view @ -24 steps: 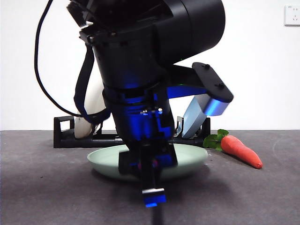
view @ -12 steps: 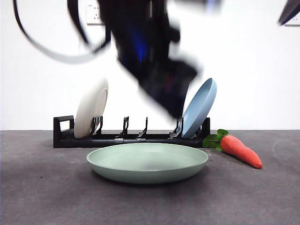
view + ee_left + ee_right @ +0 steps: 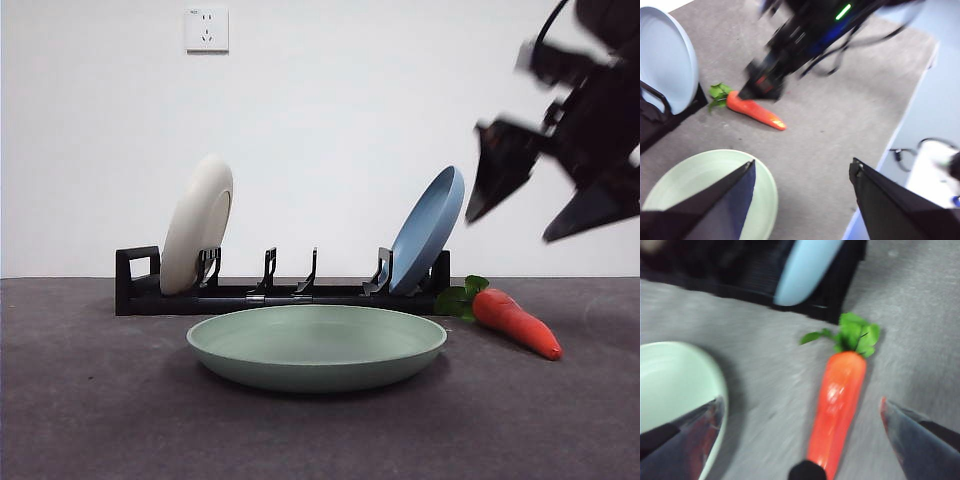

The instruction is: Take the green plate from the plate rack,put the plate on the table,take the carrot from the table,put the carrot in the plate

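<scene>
Two plates stand in the plate rack (image 3: 280,293): a cream-white plate (image 3: 197,238) at the end with the square loop and a blue plate (image 3: 428,230) at the other end, both leaning on their edges. From where I stand, the green plate (image 3: 316,345) lies flat on the table (image 3: 90,400), right side up, just in front of the rack. The carrot (image 3: 514,321) lies on the table beside the plate, near the blue plate's end of the rack, leaves toward the rack and tip pointing away.

Up above the carrot hangs the right end effector (image 3: 545,195), blurred, its jaws spread wide and holding nothing; its wrist view has the carrot (image 3: 839,405) between them, well below. The left end effector (image 3: 802,172) is partly open and empty, high up and out of the front view.
</scene>
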